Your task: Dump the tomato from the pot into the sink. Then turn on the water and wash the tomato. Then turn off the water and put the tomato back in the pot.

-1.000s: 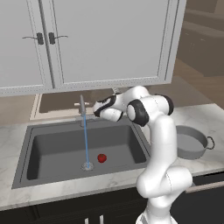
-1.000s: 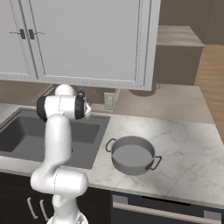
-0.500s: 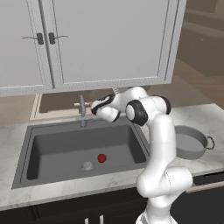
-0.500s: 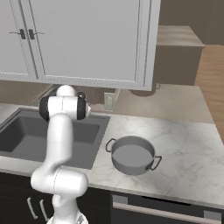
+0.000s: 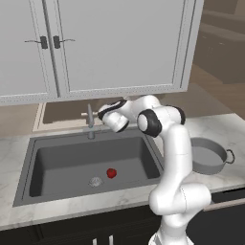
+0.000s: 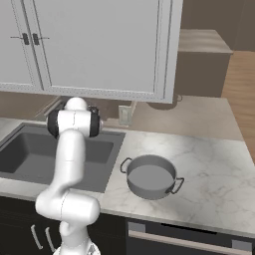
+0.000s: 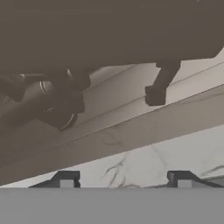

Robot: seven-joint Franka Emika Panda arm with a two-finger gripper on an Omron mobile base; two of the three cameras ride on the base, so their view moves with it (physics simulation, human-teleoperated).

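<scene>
With the gripper [image 5: 101,114] open and empty beside the faucet [image 5: 90,120], the risk is a grab slipping off the round tomato [image 5: 111,172] far below it in the sink [image 5: 57,162].

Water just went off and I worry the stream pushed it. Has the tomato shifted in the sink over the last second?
No. The tomato sits just right of the drain on the floor of the sink, as it did a second ago.
</scene>
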